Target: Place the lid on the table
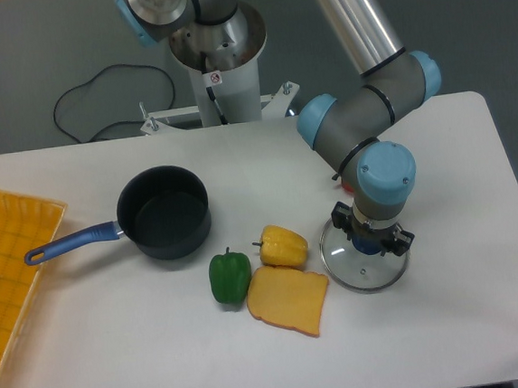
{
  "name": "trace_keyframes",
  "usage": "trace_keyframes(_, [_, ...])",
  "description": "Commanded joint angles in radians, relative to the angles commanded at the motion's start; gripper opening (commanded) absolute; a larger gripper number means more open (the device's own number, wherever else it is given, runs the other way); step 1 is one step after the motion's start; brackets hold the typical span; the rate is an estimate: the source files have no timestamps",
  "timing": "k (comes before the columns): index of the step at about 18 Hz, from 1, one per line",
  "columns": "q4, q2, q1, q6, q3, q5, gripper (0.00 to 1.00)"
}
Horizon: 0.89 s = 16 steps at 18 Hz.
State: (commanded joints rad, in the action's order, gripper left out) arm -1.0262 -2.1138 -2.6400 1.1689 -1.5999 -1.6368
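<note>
The gripper (370,241) is pointed straight down over the middle of the lid (365,266), whose knob is hidden beneath it (whether the fingers are clamped or parted cannot be told). The lid is seen low over the table (452,322), right of a yellow pepper (282,245), a cheese-like slice (289,300) and a green pepper (229,276). Farther left an uncovered saucepan (163,211) is placed.
</note>
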Motion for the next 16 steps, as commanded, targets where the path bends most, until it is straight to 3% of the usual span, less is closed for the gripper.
trace_keyframes(16, [0.035, -0.005, 0.002, 0.002, -0.017, 0.000, 0.56])
